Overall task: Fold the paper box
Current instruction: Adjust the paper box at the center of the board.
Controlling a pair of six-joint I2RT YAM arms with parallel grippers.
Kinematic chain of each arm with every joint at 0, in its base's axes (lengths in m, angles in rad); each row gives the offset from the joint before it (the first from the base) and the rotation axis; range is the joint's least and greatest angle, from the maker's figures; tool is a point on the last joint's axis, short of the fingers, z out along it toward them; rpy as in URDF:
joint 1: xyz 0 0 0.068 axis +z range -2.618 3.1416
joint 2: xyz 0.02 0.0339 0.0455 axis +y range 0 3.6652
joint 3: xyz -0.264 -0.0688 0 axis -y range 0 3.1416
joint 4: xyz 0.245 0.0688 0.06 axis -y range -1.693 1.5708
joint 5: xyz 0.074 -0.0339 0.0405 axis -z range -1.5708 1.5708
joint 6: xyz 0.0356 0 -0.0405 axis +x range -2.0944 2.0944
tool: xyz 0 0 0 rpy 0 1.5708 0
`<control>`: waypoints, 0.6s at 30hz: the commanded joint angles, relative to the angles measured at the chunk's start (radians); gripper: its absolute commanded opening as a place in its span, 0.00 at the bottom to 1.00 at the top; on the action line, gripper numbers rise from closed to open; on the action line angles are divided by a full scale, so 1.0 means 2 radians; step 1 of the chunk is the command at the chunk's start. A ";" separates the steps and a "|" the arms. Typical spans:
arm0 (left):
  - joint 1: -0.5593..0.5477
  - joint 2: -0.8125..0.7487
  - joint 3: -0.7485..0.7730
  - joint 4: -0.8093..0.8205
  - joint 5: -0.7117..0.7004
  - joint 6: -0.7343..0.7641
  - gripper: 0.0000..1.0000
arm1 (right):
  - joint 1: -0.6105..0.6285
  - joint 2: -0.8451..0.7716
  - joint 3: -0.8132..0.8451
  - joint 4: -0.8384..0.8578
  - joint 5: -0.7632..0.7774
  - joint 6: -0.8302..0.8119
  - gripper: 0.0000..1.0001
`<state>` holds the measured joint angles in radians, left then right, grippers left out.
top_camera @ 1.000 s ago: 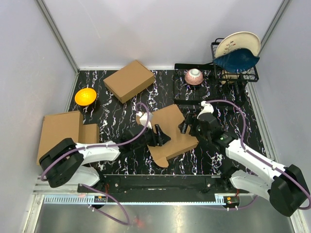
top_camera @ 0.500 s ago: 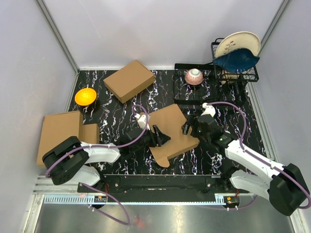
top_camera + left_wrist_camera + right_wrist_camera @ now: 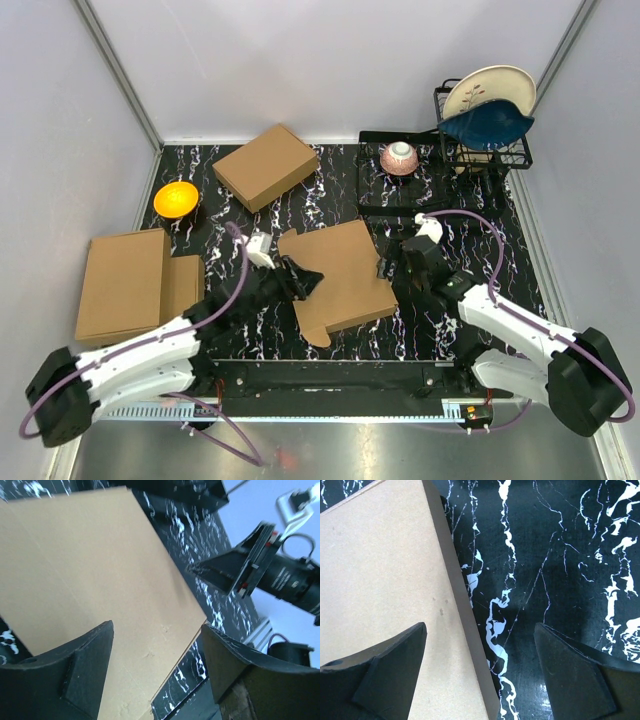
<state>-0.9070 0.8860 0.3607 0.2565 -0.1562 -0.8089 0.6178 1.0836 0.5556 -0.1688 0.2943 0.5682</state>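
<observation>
The paper box (image 3: 338,272) lies flat in the middle of the table as a brown cardboard piece with a tab sticking out at its near left corner. My left gripper (image 3: 303,279) stands open at its left edge. In the left wrist view those jaws (image 3: 157,650) hover over the cardboard (image 3: 90,575) without closing on it. My right gripper (image 3: 392,268) is open at the box's right edge. The right wrist view shows that edge (image 3: 465,630) running between the open fingers (image 3: 385,675), one over cardboard and one over bare table.
A compact brown box (image 3: 265,165) and an orange bowl (image 3: 175,198) sit at the back left. A tan cardboard slab (image 3: 125,285) lies at the left edge. A pink bowl (image 3: 400,158) on a black tray and a dish rack (image 3: 485,140) with plates stand at the back right.
The left arm has drawn back leftwards, taking its gripper from over the box's left part to its left edge. More of the box's top face now shows. The right gripper stayed at the right edge.
</observation>
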 commanded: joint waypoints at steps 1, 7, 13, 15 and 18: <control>-0.001 -0.086 0.017 -0.111 -0.086 0.000 0.73 | -0.003 0.000 0.024 0.031 -0.014 -0.010 0.94; -0.001 -0.174 -0.034 -0.297 -0.157 -0.177 0.66 | -0.004 -0.006 0.021 0.047 -0.028 -0.016 0.93; -0.001 -0.202 -0.100 -0.338 -0.160 -0.288 0.42 | -0.003 0.005 0.032 0.052 -0.031 -0.016 0.91; -0.001 -0.208 -0.108 -0.337 -0.154 -0.300 0.35 | -0.004 0.009 0.035 0.053 -0.032 -0.016 0.90; -0.001 -0.207 -0.127 -0.306 -0.137 -0.308 0.33 | -0.004 0.018 0.042 0.061 -0.041 -0.020 0.88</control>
<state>-0.9070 0.4892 0.1268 -0.4149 -0.4374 -1.3285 0.6147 1.0996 0.5838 -0.1085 0.2409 0.5507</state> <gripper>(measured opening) 0.339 0.891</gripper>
